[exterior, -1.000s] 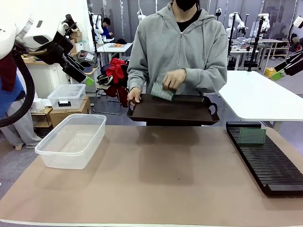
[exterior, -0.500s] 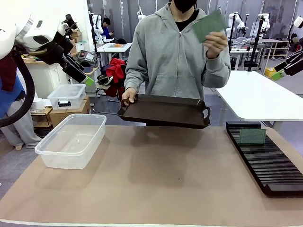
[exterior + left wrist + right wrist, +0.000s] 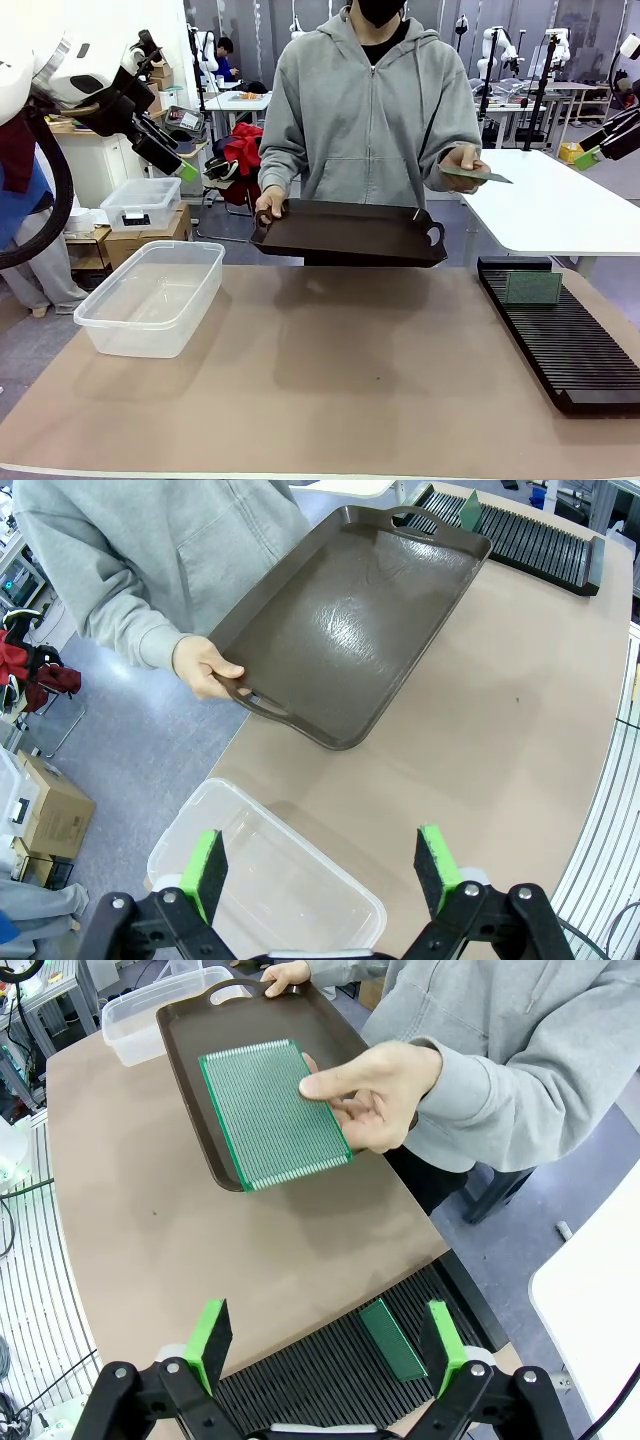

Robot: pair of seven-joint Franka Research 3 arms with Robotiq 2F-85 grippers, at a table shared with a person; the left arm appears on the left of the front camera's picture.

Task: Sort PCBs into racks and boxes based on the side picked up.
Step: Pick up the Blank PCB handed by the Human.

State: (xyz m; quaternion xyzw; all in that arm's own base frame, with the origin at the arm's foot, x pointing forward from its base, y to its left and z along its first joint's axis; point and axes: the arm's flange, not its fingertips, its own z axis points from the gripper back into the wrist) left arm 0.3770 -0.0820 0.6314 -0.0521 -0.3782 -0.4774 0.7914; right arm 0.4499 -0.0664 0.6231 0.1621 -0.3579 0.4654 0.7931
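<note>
Glossy brown tray (image 3: 350, 630), clear smooth plastic tub (image 3: 140, 335).

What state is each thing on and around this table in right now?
held PCB, flat in the person's hand
second PCB, upright in the rack
tray, empty, held by one handle
tub, empty, lidless
left gripper, jaws open, empty
right gripper, jaws open, empty
</note>
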